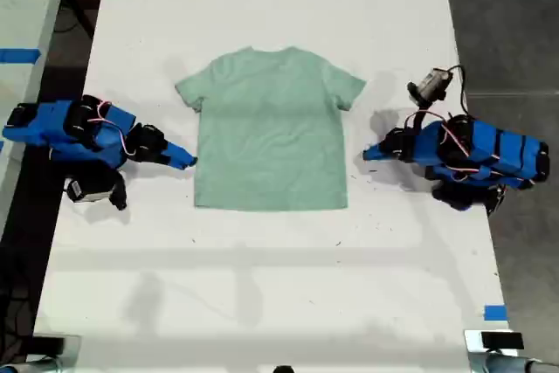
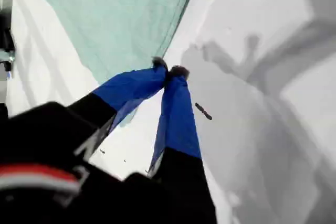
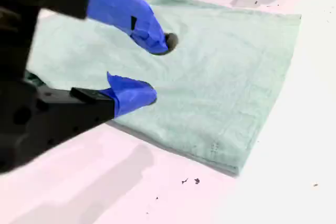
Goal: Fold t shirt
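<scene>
My first gripper (image 2: pixel 169 70): jaws pressed together, holding nothing, tips just off hem corner. My second gripper (image 3: pixel 156 69): jaws parted, empty, over shirt edge. T shirt (image 1: pixel 271 128) flat, fully spread on white table (image 1: pixel 262 294) between arms. No fold made; all folding left.

Flat on the table (image 1: pixel 262 286), between the two sets of fingers: the t shirt (image 1: pixel 271 133), neck toward the exterior view's top, hem toward its bottom

At the exterior view's right, just beside one side edge of the t shirt: fingers of my first gripper (image 1: pixel 365 155), tips pressed together, off the cloth

At the exterior view's left, at the opposite side edge: fingers of my second gripper (image 1: pixel 193 163), spread apart above the cloth's border

Near the first fingers, on the bare table: a small speck (image 2: pixel 203 111)
</scene>
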`<state>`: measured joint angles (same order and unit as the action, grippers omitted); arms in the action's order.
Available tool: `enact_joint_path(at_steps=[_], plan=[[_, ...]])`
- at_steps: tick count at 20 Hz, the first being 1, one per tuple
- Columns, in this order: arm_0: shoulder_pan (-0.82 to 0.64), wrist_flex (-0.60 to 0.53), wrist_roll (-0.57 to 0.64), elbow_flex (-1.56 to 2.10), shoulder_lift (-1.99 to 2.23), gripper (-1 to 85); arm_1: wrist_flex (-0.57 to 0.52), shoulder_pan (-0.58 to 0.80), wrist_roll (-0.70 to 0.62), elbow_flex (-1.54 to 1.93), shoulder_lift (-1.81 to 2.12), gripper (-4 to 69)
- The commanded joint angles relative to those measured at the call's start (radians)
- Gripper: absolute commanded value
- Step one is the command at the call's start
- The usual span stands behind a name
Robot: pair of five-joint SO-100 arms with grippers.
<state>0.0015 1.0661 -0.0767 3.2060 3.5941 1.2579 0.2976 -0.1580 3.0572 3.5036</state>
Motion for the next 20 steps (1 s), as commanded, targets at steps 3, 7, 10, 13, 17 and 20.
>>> enact_joint_path(at_steps=[3,7,10,13,17,20], plan=[[0.012,0.0,-0.002,0.005,0.008,11.6,-0.006,-0.043,0.064,0.057,0.006,1.4],[0.012,0.0,-0.002,0.005,0.008,11.6,-0.031,0.115,-0.169,-0.242,-0.222,1.4],[0.012,0.0,-0.002,0.005,0.008,11.6,0.044,0.339,-0.356,-0.69,-0.784,23.7],[0.012,0.0,-0.002,0.005,0.008,11.6,0.067,0.465,-0.446,-1.032,-1.204,31.2],[0.012,0.0,-0.002,0.005,0.008,11.6,0.067,0.594,-0.485,-1.424,-1.666,29.0],[0.012,0.0,-0.002,0.005,0.008,11.6,0.035,0.687,-0.476,-1.537,-1.894,28.5]])
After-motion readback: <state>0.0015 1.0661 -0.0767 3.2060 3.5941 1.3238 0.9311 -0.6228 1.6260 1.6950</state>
